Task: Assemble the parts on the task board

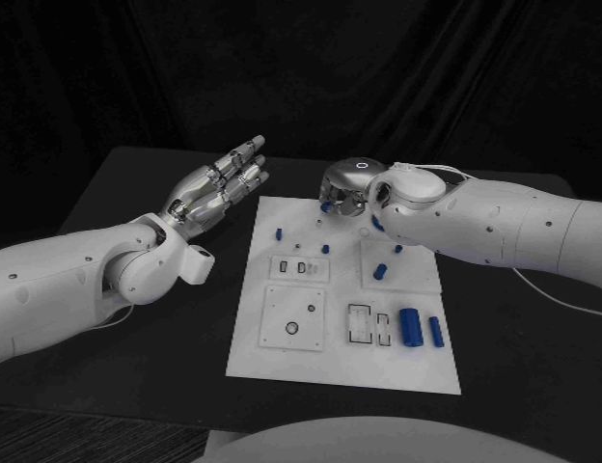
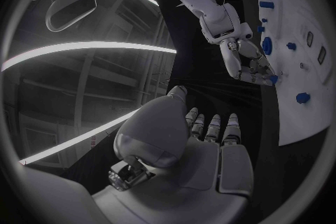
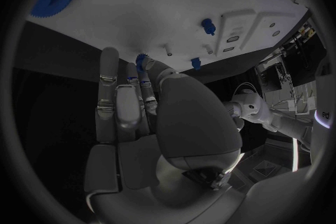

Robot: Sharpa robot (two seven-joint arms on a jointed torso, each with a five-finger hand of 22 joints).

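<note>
Right hand (image 1: 350, 188) at far edge of task board (image 1: 342, 362), fingers (image 3: 143, 87) curled onto a small blue part (image 1: 328, 205), grip unconfirmed, left hand (image 1: 222, 185) raised left of board, fingers extended, holding nothing

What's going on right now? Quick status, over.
Left hand open, off the board. Right hand on a blue part at the far edge. Nothing blocking.

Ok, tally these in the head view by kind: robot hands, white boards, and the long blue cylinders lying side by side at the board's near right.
Hands: 2, the left hand and the right hand
White task board: 1
Long blue cylinders: 2, a thicker one and a slimmer one
Total: 5
</note>
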